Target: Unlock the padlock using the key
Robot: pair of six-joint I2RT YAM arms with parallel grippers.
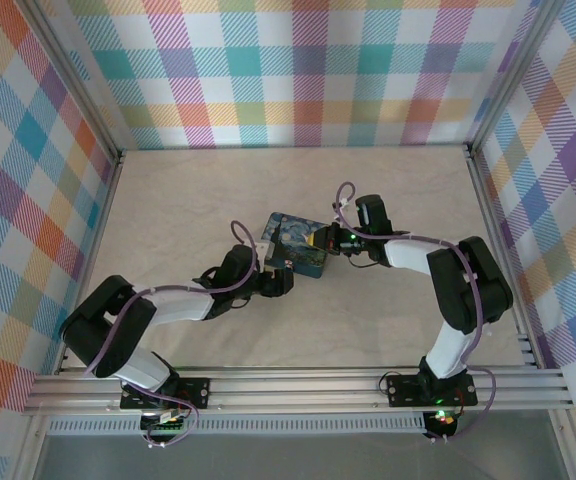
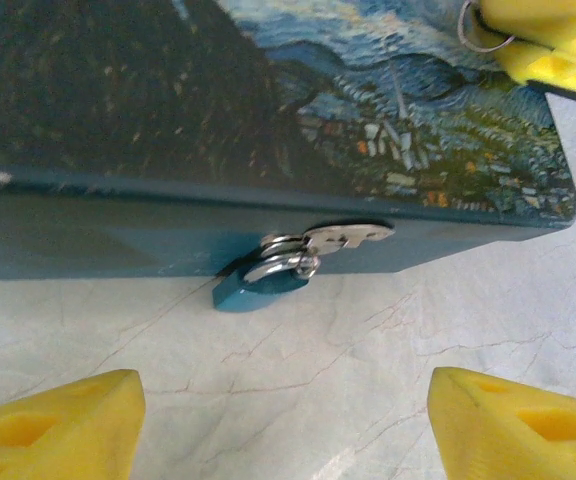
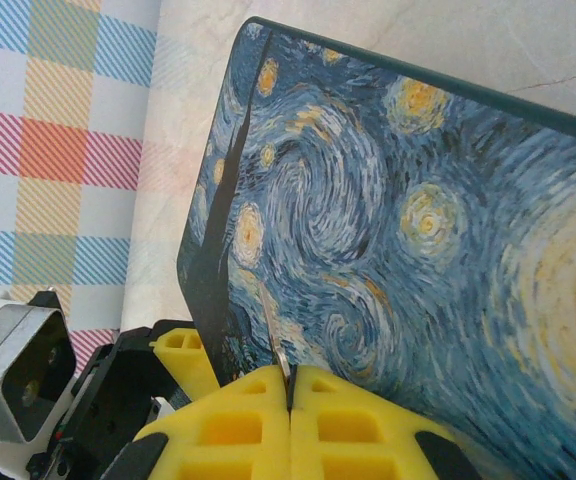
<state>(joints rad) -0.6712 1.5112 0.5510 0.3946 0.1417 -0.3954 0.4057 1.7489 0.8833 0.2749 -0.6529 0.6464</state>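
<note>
The padlock [image 2: 258, 288], teal with a silvery shackle, hangs from the hasp [image 2: 350, 235] on the near side of the Starry Night tin [image 2: 298, 110] and rests on the table. My left gripper [image 2: 283, 440] stands open a little in front of the padlock, with nothing between its yellow fingers [image 2: 53, 430]. My right gripper [image 3: 290, 378] is shut on the key [image 3: 274, 330], a thin metal blade seen edge-on above the tin's lid. In the left wrist view the right gripper's yellow fingers [image 2: 553, 40] and a small key ring [image 2: 475, 30] hover over the tin's far right corner.
The tin [image 1: 298, 245] lies mid-table between the two grippers, left gripper [image 1: 280, 280] at its near side, right gripper [image 1: 330, 240] at its right end. Checked walls [image 1: 298, 70] close in the pale marbled table [image 1: 218, 190] at the back and both sides.
</note>
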